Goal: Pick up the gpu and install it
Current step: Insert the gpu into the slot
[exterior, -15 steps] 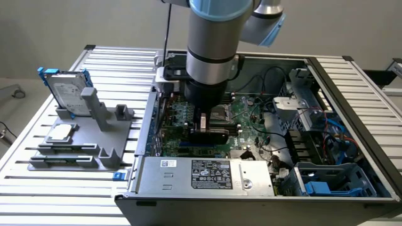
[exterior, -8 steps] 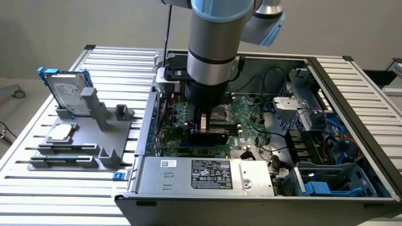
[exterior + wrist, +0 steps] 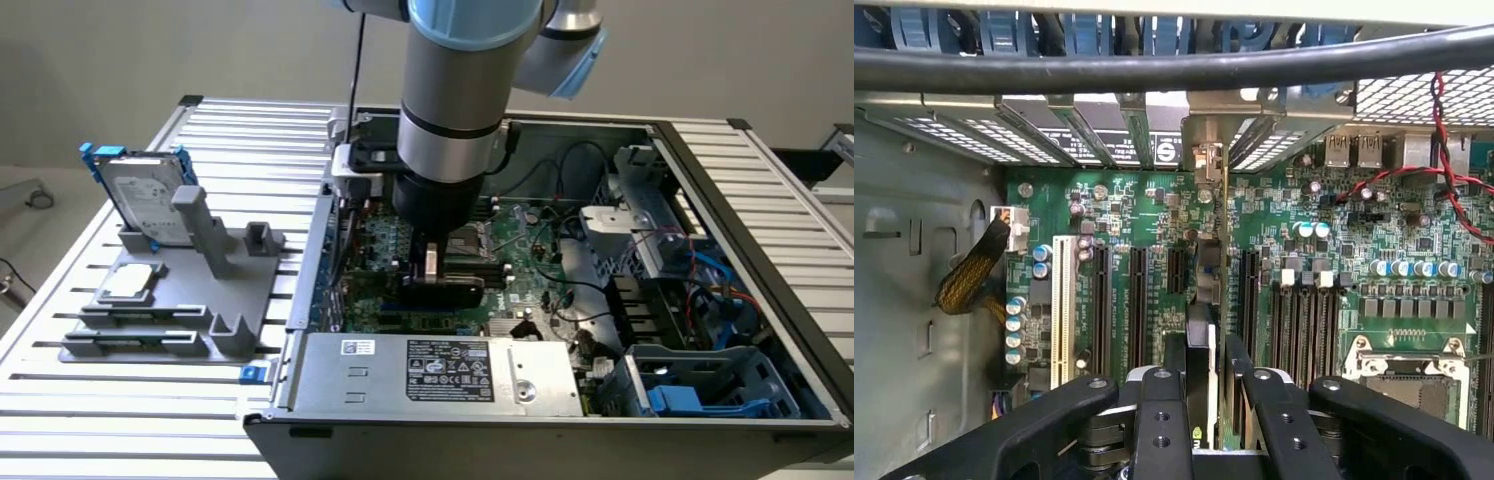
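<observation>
A slatted aluminium table (image 3: 134, 400) carries an open dark-grey computer case (image 3: 534, 450), with a grey plastic fixture (image 3: 214, 260) at the exterior view's left. The silver and blue robot arm (image 3: 454, 110) reaches down into the case over the green motherboard (image 3: 1124, 210). Its black gripper (image 3: 1206, 350) is closed narrowly on the gpu (image 3: 441, 292), a green card with a black shroud, held on edge just above the black slots (image 3: 1137, 300).
</observation>
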Action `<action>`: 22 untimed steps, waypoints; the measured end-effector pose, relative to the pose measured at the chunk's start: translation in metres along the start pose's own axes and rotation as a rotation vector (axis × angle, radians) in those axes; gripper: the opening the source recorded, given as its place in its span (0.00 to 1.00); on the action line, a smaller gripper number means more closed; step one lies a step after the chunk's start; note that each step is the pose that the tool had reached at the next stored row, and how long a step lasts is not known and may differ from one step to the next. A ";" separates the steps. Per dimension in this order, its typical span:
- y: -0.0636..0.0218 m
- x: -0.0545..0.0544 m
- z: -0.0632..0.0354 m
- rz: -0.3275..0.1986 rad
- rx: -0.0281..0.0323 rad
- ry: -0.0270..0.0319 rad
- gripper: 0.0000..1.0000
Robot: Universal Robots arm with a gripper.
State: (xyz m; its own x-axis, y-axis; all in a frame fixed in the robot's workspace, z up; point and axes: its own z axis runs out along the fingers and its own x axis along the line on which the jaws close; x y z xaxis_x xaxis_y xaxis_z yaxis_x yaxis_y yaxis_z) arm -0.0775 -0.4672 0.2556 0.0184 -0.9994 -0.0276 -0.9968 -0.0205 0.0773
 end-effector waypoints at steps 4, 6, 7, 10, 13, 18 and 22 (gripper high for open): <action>-0.0002 0.000 0.0018 0.000 -0.0052 0.0001 0.27; -0.0004 0.000 0.0025 0.000 -0.0076 0.0005 0.27; -0.0005 0.000 0.0029 0.000 -0.0087 0.0007 0.27; -0.0015 0.000 0.0032 0.000 -0.0128 0.0002 0.27; -0.0024 0.000 0.0031 0.000 -0.0177 -0.0001 0.27; -0.0014 0.000 -0.0094 0.000 -0.0240 -0.0003 0.40; -0.0002 -0.001 -0.0249 0.000 -0.0267 -0.0001 0.47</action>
State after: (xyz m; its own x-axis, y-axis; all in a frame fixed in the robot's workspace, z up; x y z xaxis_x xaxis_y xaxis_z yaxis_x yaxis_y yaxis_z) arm -0.0754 -0.4672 0.2804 0.0185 -0.9994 -0.0278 -0.9944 -0.0213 0.1039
